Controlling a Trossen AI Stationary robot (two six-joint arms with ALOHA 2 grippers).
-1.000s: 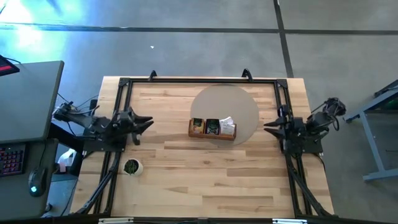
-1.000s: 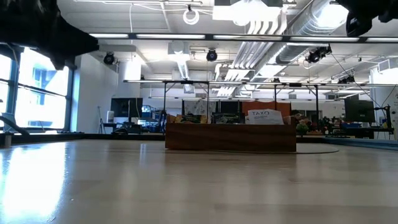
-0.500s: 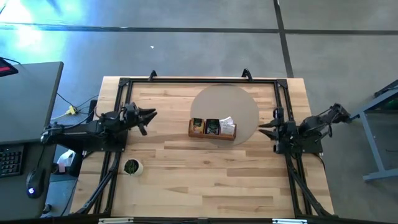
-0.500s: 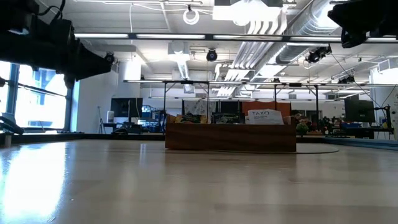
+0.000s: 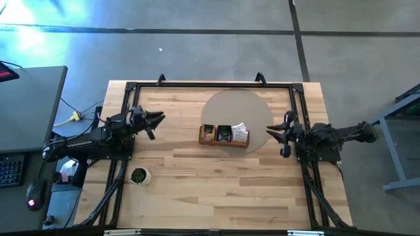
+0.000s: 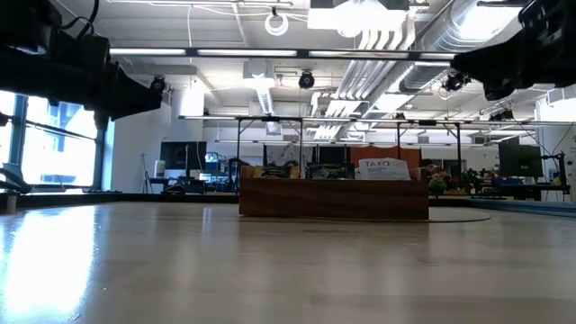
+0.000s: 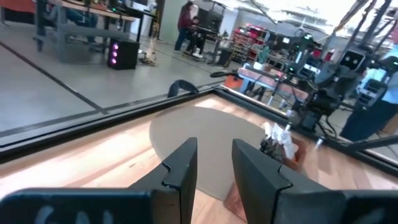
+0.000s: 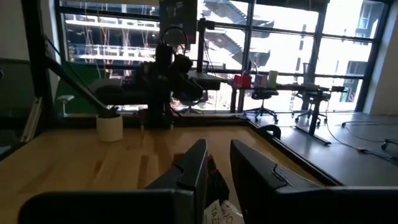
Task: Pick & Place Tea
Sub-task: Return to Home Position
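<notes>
The tea packets (image 5: 225, 133) stand on edge in a brown wooden tray (image 5: 224, 142), which rests on a round grey mat (image 5: 236, 108) at the table's middle. In the low view a white packet (image 6: 384, 168) sticks up above the tray wall (image 6: 333, 200). My left gripper (image 5: 157, 120) hovers level to the left of the tray, open and with nothing in it; its wrist view shows the gap between the fingers (image 7: 214, 146). My right gripper (image 5: 272, 132) hovers level just right of the tray, also open with nothing between its fingers (image 8: 217, 148).
A small round cup with a dark green centre (image 5: 139, 176) stands near the table's left front. Black frame rails (image 5: 210, 84) run along the far edge and both sides. Bare wood stretches from the tray to the near edge.
My left arm swung round, carrying its gripper a little toward the far edge and down, and has since kept still. My right arm swung too, and its gripper sank and went toward the tray. Both grippers stayed open. The tray and the tea have not moved.
</notes>
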